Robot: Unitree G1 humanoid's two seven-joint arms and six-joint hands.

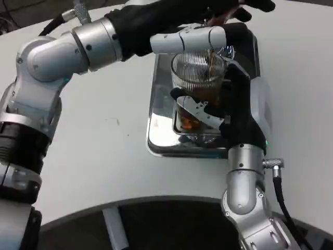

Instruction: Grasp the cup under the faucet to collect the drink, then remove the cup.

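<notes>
White worktop (104, 130), curved near edge, dark floor below it. Robot's silver forearms enter from both sides.

Left arm: reaches from the picture's left across the worktop toward the far end of the tray. Left hand (208, 36) lies over the top of the cup, a white finger segment stretched sideways above it. Fingertips lost among dark parts at the top edge; cannot tell whether the fingers grasp anything or merely rest there.

Right arm: rises from the near edge, forearm upright in the frame. Right hand (237, 112), dark-backed from this angle, is at the right side of the cup. Fingers (200, 109) in white and black wrap round the front of the cup; the hand is clenched on it.

Metal tray (158, 135): shiny, rectangular, rounded corners, set on the worktop right of centre, reflective floor.

Cup's upper part: clear, vertically ribbed; brown liquid visible inside on its right side.

Cup (188, 119): clear, upright, over the tray, held by the right hand. Amber-brown drink shows in its lower part. Faucet itself is hidden behind fingers and cup.
</notes>
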